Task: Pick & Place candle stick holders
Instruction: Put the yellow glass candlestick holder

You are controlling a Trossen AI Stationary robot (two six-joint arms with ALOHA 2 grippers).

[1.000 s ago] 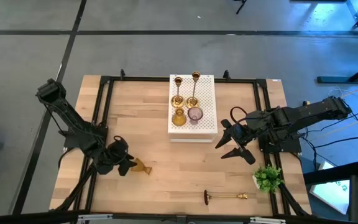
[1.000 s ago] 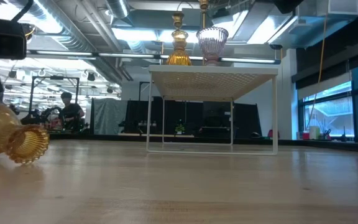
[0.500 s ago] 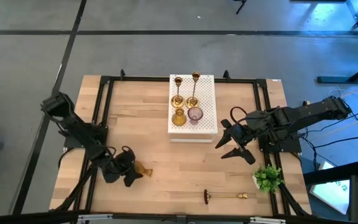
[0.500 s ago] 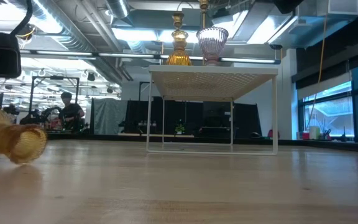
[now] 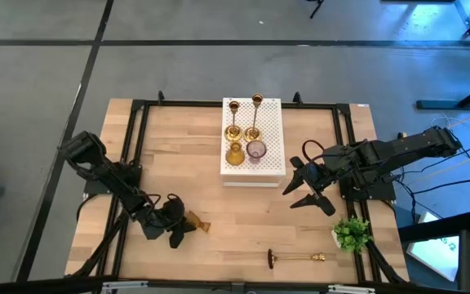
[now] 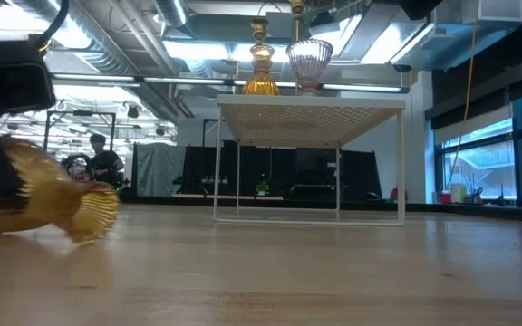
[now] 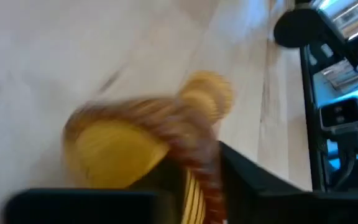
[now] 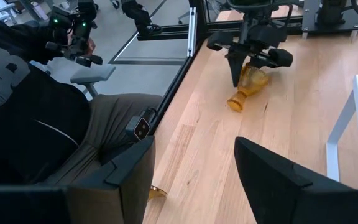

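A ribbed amber glass goblet-shaped candle holder [image 7: 135, 140] lies on its side on the pale wooden table [image 7: 55, 56], blurred, between the left gripper's [image 7: 160, 186] dark fingers [image 7: 260, 183].

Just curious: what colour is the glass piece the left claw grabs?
Amber glass holder, ribbed; low view.

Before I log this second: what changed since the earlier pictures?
The left gripper moved toward the table's near edge and closed around the lying amber holder, which shifted with it. The right gripper, the four holders on the white box and the lying brass candlestick stayed put.
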